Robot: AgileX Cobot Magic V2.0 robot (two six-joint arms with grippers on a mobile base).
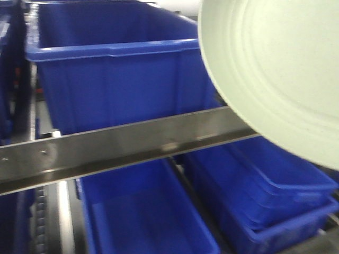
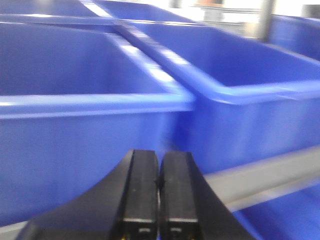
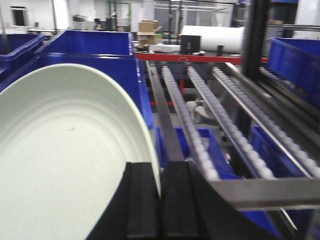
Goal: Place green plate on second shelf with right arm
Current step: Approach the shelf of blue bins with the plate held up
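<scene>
The right pincer [image 3: 160, 172] is clamped on the rim of the green plate [image 3: 65, 160], which stands on edge toward 9 o'clock, seemingly mid-carry. The left pincer [image 2: 159, 160] is closed and empty. Next, the plate likely needs to clear the metal rail [image 1: 132, 143] and level out over the roller tracks [image 3: 200, 115] at 1 o'clock.

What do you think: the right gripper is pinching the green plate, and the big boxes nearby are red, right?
Not quite. The right gripper does pinch the green plate by its rim, but the big boxes are blue, not red, as the front-facing view shows.
</scene>
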